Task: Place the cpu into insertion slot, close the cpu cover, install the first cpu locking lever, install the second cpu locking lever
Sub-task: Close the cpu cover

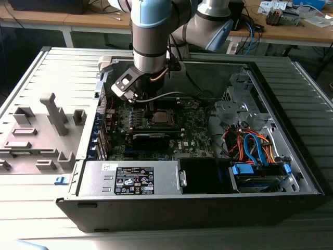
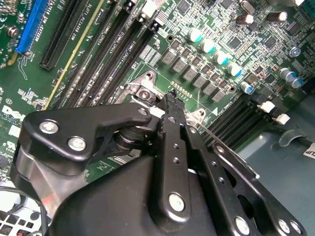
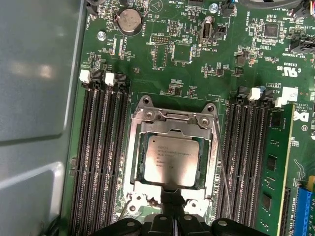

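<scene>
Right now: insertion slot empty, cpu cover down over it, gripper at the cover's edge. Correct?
Not empty. The first wrist view shows the cpu seated in the insertion slot. The rest holds: the cpu cover is down over it, and the gripper is at the cover's edge.

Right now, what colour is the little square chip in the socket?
The cpu is pale silvery-grey; the first wrist view shows it best.
</scene>
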Robot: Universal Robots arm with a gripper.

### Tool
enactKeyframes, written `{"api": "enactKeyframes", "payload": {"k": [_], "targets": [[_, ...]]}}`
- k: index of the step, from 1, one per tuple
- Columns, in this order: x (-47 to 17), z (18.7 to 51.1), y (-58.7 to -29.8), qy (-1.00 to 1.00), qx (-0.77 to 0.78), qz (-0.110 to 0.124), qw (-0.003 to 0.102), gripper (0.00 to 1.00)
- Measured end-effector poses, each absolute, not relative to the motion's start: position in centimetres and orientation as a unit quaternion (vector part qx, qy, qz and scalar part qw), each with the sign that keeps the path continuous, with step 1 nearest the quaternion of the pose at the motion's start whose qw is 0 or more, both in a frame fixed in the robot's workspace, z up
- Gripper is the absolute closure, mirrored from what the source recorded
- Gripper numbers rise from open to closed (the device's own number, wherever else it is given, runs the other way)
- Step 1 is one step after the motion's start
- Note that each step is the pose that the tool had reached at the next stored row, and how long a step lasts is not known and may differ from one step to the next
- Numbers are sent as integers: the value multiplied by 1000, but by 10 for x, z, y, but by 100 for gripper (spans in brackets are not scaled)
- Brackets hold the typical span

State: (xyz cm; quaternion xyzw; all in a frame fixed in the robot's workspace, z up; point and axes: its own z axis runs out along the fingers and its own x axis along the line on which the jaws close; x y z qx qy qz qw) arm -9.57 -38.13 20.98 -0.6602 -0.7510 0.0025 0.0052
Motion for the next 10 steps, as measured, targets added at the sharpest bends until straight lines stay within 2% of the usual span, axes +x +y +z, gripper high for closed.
{"api": "enactKeyframes", "payload": {"k": [7,10], "targets": [[-91,222,-381,-751,-660,-2,10,89],[-82,221,-381,-751,-660,0,18,89]]}}
